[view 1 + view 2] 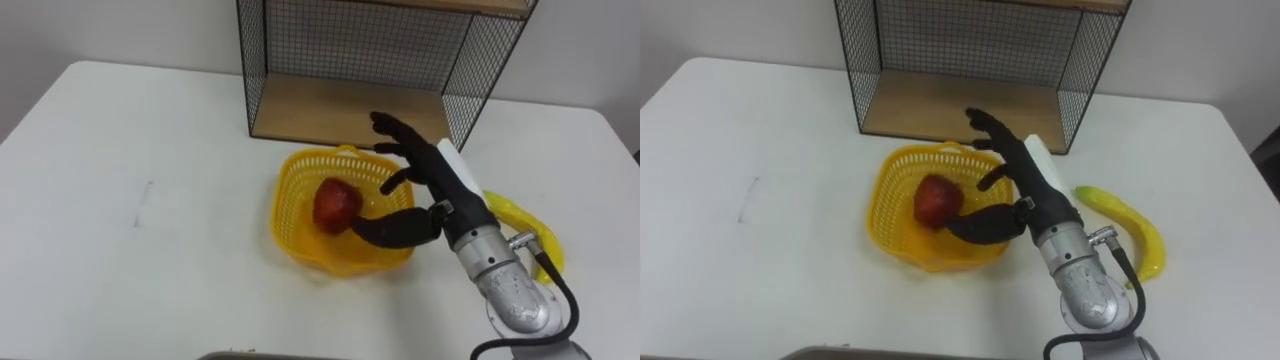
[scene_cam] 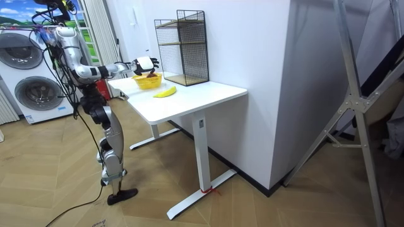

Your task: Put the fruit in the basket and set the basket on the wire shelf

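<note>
Finds the basket (image 1: 293, 235) bright yellow, its walls a fine open lattice. Finds the apple (image 1: 337, 205) deep red, shading darker at one side. Marks the banana (image 1: 1132, 228) plain yellow. Logs the right hand (image 1: 428, 176) as black on the fingers, white across the back, silver-grey at the wrist. Logs the table (image 1: 150, 130) as white, with one faint grey smudge. Notes the wire shelf (image 1: 340, 40) as black square-grid mesh over pale wood boards. Notes the floor (image 2: 63, 202) as warm brown wood in angled parquet.
</note>
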Available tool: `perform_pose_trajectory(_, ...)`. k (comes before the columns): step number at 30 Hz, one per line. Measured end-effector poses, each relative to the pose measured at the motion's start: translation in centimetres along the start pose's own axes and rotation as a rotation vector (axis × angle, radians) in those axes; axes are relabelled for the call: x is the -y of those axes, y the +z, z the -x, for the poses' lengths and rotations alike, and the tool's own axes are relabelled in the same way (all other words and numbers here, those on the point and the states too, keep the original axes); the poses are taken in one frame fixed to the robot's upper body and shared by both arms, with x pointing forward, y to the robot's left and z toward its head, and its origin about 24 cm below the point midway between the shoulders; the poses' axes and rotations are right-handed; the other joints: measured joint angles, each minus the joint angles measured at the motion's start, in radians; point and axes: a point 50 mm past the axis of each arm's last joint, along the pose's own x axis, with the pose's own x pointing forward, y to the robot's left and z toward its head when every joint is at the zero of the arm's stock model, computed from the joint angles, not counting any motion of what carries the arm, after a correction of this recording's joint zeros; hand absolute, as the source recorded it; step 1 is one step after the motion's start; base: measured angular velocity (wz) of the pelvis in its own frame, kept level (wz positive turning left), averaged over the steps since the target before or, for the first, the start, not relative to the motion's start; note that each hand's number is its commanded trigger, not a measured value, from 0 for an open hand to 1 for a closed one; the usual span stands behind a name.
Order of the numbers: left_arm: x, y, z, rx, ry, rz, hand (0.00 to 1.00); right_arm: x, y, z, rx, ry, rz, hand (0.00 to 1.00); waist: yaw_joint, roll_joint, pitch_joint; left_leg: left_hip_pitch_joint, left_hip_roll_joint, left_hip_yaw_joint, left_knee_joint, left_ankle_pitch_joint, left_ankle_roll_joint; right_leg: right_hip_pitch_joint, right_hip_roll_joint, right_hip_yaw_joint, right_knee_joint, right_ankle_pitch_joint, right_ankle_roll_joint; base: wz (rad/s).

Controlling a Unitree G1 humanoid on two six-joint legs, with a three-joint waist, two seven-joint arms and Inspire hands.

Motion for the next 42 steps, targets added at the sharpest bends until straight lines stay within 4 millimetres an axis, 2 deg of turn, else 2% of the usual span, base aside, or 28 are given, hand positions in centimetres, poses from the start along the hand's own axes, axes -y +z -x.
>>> perform_pose_trajectory(25, 0.0, 0.0, 0.0, -0.001, 0.001, 0.003, 0.0, 0.0, -0.1, 0.0, -0.005, -0.008, -0.002, 0.0, -0.001, 0.008, -0.0017, 0.003, 0.0, 0.001, 0.001, 0.0, 0.0, 0.001, 0.0, 0.0, 0.002, 0.001, -0.001, 0.0)
perform_pose_trajectory(42, 0.0, 0.0, 0.0, -0.003, 0.0, 0.003, 0.0, 1.0, -0.4, 0.1, -0.014, -0.103, -0.03, 0.0, -0.032, 0.009, -0.0007, 0.006, 0.0, 0.0, 0.001, 0.0, 0.0, 0.007, -0.001, -0.002, 0.001, 0.001, -0.001, 0.0)
